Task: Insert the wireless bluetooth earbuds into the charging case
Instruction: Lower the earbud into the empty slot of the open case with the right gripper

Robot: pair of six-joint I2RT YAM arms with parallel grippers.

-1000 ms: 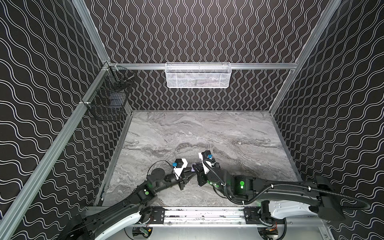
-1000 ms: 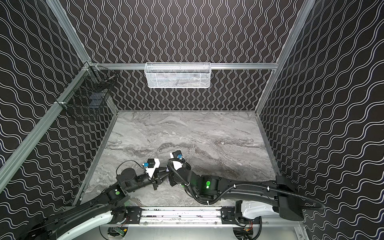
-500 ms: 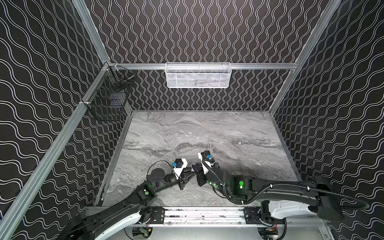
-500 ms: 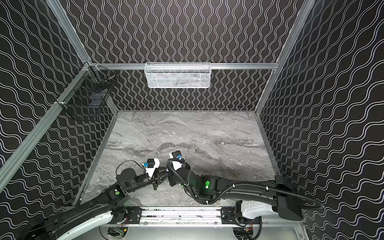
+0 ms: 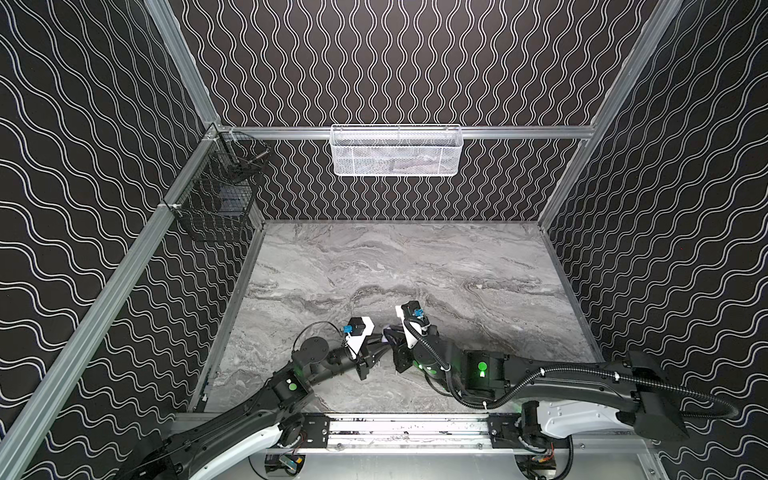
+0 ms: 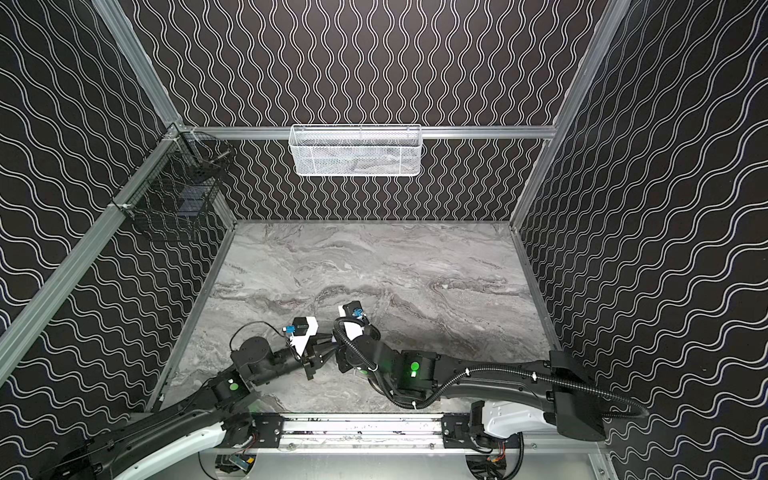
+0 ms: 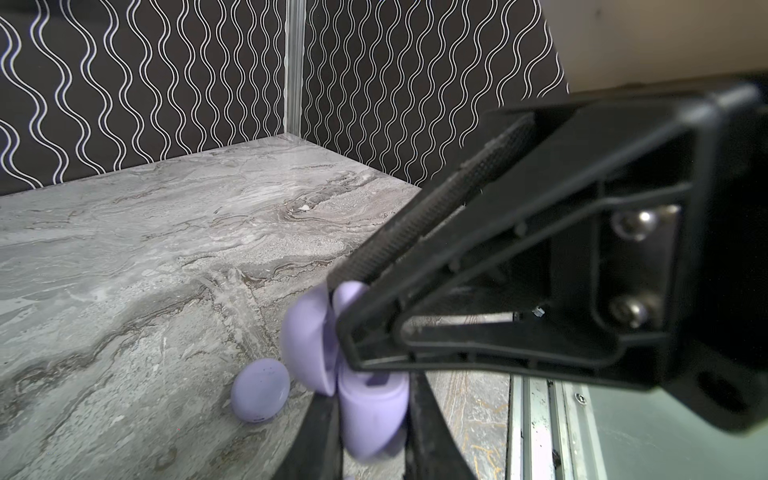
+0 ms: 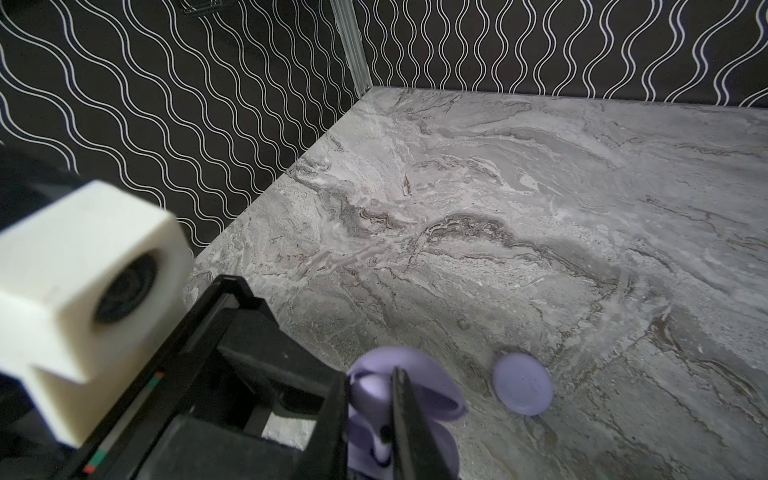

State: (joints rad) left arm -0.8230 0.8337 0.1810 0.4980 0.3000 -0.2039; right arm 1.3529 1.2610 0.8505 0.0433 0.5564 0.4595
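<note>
In both top views the two arms meet at the lower centre of the frame, over the near part of the grey marbled surface (image 5: 415, 270). The left hand (image 7: 370, 399) is closed on the charging case (image 7: 374, 415) — its two black fingers (image 7: 428, 436) clamp the lavender base from either side. The case lid (image 7: 309, 340) stands open, hinged up beside the base. The right hand (image 7: 338, 305) reaches in from the opposite side with its jaws drawn together at the tips, pinching a small rounded lavender piece that reads as an earbud (image 7: 352, 291). This piece sits close to the open base and next to the lid edge. Whether it touches the base cannot be told, and blur hides the interior of the base. A second case (image 8: 523, 384) — round, lavender and closed — lies flat on the surface well below the held case, not touching it. In the top views the held case shows only as a faint lavender spot between the two hands. A white mesh basket (image 5: 397, 149) hangs on the rear wall at upper centre of the frame. A black wire basket (image 5: 216, 195) hangs on the side rail at upper left.
</note>
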